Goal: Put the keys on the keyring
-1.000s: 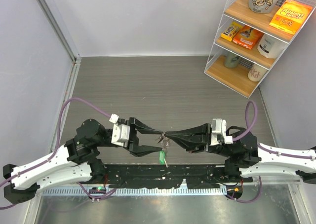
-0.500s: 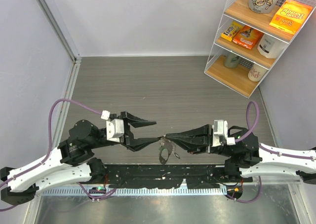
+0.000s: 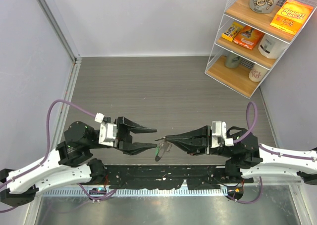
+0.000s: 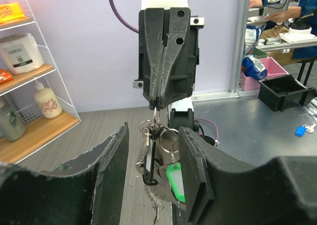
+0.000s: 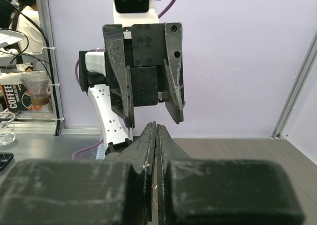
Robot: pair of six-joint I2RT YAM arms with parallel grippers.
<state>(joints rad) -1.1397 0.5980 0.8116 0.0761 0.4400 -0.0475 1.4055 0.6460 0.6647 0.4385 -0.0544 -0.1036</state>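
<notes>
My right gripper (image 3: 159,139) is shut on the keyring (image 4: 171,138), a bunch of thin silvery loops with a bright green piece (image 4: 176,183). It holds the bunch above the table at the near middle. Small silver keys (image 4: 148,158), one with a dark head, hang on the bunch and show as a small cluster in the top view (image 3: 163,148). My left gripper (image 3: 154,137) is open and empty, facing the right one. Its fingers (image 4: 111,175) stand on either side of the hanging bunch without touching it. In the right wrist view my shut fingers (image 5: 156,136) hide the bunch.
A white wire shelf (image 3: 257,36) with boxes, bottles and cups stands at the back right. A metal rail (image 3: 74,81) runs along the left wall. The black base plate (image 3: 163,178) lies along the near edge, under both arms.
My left gripper has closed a little but is still open. My right gripper has stayed shut on the keyring and shifted slightly left.
</notes>
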